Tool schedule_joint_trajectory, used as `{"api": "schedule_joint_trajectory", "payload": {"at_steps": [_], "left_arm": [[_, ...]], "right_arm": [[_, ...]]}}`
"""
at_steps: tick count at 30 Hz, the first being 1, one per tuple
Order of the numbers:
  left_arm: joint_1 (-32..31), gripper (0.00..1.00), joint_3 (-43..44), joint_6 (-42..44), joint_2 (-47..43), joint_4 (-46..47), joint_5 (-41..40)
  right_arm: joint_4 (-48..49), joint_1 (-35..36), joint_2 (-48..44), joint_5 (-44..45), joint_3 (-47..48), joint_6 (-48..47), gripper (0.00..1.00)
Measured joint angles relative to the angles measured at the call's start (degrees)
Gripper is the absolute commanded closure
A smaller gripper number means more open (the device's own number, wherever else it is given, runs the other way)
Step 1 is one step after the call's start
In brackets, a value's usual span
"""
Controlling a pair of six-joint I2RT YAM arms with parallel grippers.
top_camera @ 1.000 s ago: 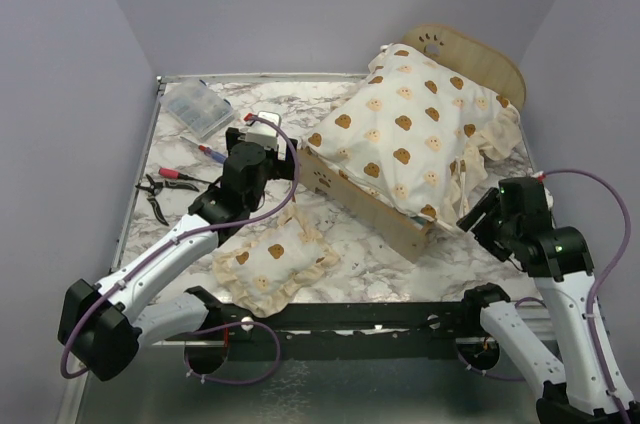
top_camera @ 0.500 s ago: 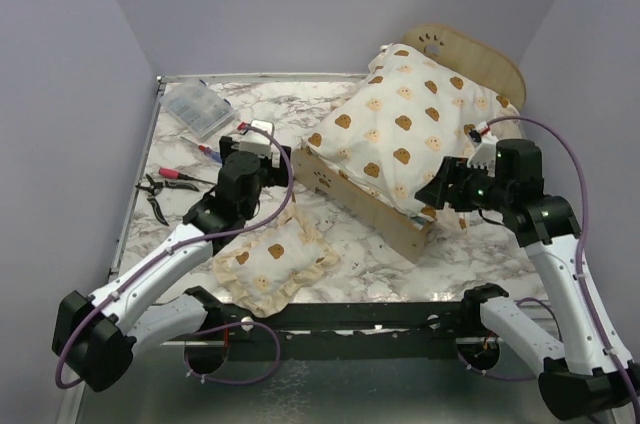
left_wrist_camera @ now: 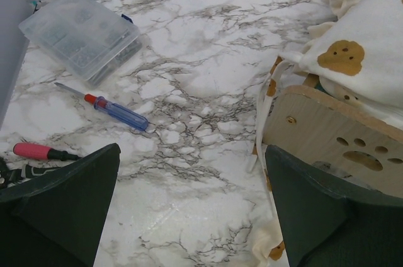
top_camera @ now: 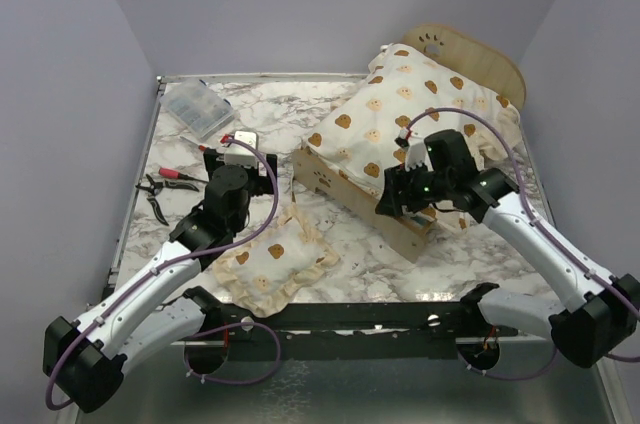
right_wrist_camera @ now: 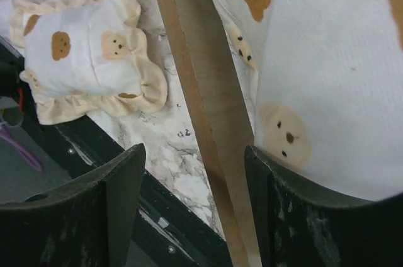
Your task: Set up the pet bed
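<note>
Jaws of the right gripper [right_wrist_camera: 192,153] straddle a rail of the pet bed [top_camera: 365,206], unclosed; left gripper [left_wrist_camera: 191,153] gapes empty near its footboard.

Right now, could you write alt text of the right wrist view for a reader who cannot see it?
The right pincer, open, hangs over the plywood side rail of the pet bed, which runs between its fingers. A cream bear-print cushion fills the bed to the right; a matching pillow lies on the marble table at upper left.
</note>
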Motion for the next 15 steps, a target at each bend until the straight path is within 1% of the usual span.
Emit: {"api": "schedule_joint_trajectory", "payload": {"at_steps": [2,5,9,13,14,15], "left_arm": [[0.00,0.01,0.00,-0.04,0.50,-0.28,-0.55],[0.00,0.01,0.00,-0.04,0.68,-0.74,-1.16],[0.00,0.01,0.00,-0.04,0.70,-1.16,-1.88],[0.00,0.01,0.00,-0.13,0.70,-1.55,-2.69],[0.00,0.01,0.00,-0.17,0.70,-1.62,-2.97],[0.00,0.01,0.00,-0.17,0.70,-1.66,-3.30]], "right_arm": [[0.74,2.47,2.43,2.12,0.00,-0.37,0.37],[1.55,5.51,5.75,5.31,0.02,-0.87,0.49],[2.21,9.05,10.34,9.42,0.42,-1.11,0.73],[2.62,12.50,15.08,14.51,3.80,-1.77,0.96],[3.28,13.84,16.74,15.78,5.22,-2.40,0.99],[4.37,15.02,18.67,17.00,6.75,-2.84,1.00]]}}
